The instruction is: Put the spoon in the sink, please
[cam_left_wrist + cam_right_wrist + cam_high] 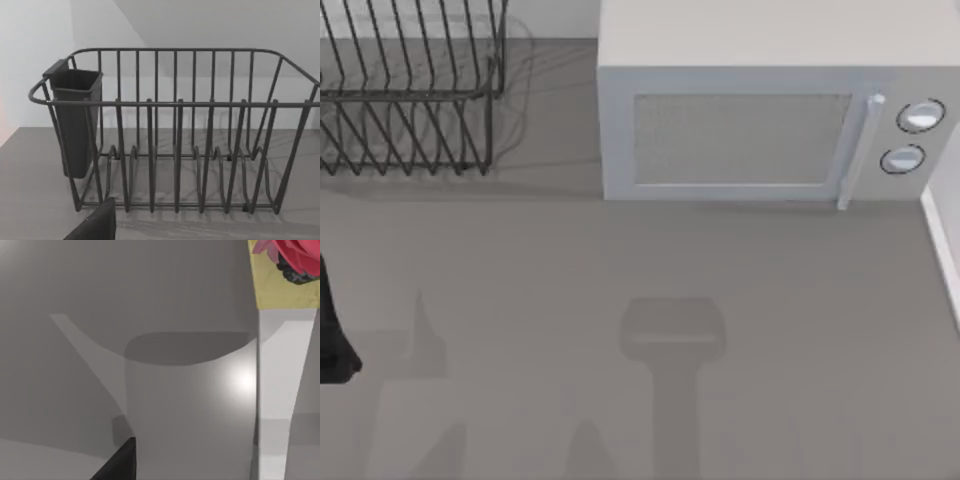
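Microwave beside wire dish rack at back; claw states impossible to tell.

Dark grey wire dish rack, pale grey microwave, grey counter

**Possible sink edge at the right side of the counter.**
A pale rim, straight and raised, runs along the top view's right border. Whether it is the sink's cannot be told. In the right wrist view, a white strip borders the grey counter.
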You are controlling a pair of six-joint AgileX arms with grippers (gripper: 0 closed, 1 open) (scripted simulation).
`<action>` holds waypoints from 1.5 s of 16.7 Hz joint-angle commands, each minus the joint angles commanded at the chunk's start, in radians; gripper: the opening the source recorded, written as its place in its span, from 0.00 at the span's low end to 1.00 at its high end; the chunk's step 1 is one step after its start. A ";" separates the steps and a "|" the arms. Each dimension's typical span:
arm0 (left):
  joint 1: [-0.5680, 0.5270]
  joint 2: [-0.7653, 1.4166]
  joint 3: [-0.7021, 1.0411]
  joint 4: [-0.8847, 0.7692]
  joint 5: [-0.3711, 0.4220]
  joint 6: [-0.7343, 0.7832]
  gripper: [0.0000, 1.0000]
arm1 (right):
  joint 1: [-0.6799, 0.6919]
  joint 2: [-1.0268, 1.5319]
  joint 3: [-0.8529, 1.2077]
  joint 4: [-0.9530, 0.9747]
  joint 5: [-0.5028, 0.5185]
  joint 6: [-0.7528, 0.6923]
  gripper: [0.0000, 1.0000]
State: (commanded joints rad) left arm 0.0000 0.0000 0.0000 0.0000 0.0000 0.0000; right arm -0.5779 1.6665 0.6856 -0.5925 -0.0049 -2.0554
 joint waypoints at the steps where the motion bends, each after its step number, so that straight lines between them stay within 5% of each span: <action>1: 0.000 0.000 0.000 0.000 0.000 0.000 1.00 | 0.000 0.000 0.000 0.000 0.000 0.000 0.32; 6: 0.000 0.000 0.000 0.000 0.000 0.000 1.00 | 0.000 0.000 0.000 0.000 0.000 0.000 0.00; 13: 0.000 0.000 0.000 0.000 0.000 0.000 1.00 | 0.000 0.000 0.000 0.000 0.000 0.000 0.00; 25: 0.000 0.000 0.000 0.000 0.000 0.000 1.00 | 0.001 -0.222 0.285 -0.506 0.033 0.029 0.00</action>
State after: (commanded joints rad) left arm 0.0000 0.0000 0.0000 0.0000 0.0000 0.0000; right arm -0.5764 1.4441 0.9703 -1.0982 0.0282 -2.0264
